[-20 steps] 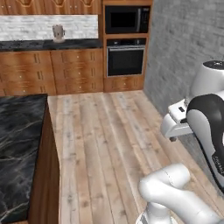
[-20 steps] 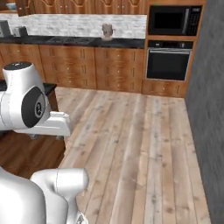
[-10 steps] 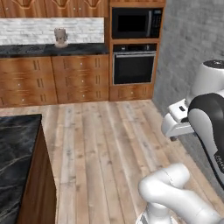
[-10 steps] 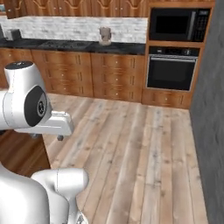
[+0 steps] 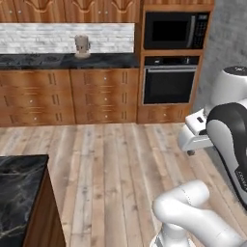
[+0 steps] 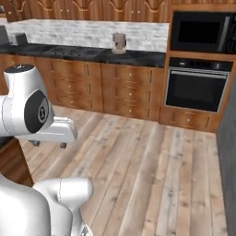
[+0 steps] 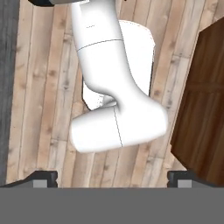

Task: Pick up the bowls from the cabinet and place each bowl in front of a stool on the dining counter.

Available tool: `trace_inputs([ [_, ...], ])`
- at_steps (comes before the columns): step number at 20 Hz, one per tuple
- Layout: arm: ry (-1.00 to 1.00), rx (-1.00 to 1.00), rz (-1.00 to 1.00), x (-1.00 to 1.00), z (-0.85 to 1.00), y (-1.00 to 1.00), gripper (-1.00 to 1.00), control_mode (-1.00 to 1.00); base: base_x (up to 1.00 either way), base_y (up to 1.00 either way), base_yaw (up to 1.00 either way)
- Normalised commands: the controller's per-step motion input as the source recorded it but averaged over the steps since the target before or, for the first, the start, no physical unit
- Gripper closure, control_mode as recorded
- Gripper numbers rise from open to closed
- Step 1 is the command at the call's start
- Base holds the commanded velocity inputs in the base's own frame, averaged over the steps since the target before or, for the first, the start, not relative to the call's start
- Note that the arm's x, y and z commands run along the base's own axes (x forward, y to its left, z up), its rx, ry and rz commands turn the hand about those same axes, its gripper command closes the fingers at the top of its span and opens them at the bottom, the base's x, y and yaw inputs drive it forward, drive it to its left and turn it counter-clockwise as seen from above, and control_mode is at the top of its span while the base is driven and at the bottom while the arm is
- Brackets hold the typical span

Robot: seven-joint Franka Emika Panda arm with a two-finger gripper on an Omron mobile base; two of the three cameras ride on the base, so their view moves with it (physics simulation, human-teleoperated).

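- My tool (image 7: pixel 111 177): fingertips (image 7: pixel 43 178) stood wide apart at the bottom of the hand view, nothing between them, nothing held; it pointed down at the plank floor (image 7: pixel 39 87).
- Dining tabletop (image 5: pixel 19 193): black marble with white veins; one corner at the lower left of the left base view, just beside my base, on a reddish-brown wooden side (image 7: pixel 203 100) that also ran along the right of the hand view.
- Bowls and stools: I could not tell where they were.
- Back tabletop (image 6: pixel 92 53): black marble against white brick (image 5: pixel 43 38), with a small grey appliance (image 5: pixel 82 46) standing on it.
- Drawer units (image 5: pixel 72 96): warm wood, below that tabletop.
- Wall oven (image 6: pixel 198 90): black, built in, with a microwave (image 6: pixel 200 32) directly above.
- Upper cabinets (image 5: pixel 72 9): reddish-brown, doors closed, above the brick.
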Motion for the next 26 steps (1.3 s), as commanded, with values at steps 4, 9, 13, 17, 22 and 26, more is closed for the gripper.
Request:
trace_inputs([
  [4,0.00,0.00,0.00,0.00,0.00,0.00,-1.00,1.00,1.00,0.00,0.23],
  [9,0.00,0.00,0.00,0.00,0.00,0.00,-1.00,1.00,1.00,-0.06,0.27],
  [13,0.00,0.00,0.00,0.00,0.00,0.00,-1.00,1.00,1.00,-0.22,0.43],
  [17,0.00,0.00,0.00,0.00,0.00,0.00,-1.00,1.00,1.00,-0.19,0.53],
  [22,0.00,0.00,0.00,0.00,0.00,0.00,-1.00,1.00,1.00,-0.28,0.57],
  [26,0.00,0.00,0.00,0.00,0.00,0.00,-1.00,1.00,1.00,-0.34,0.59],
])
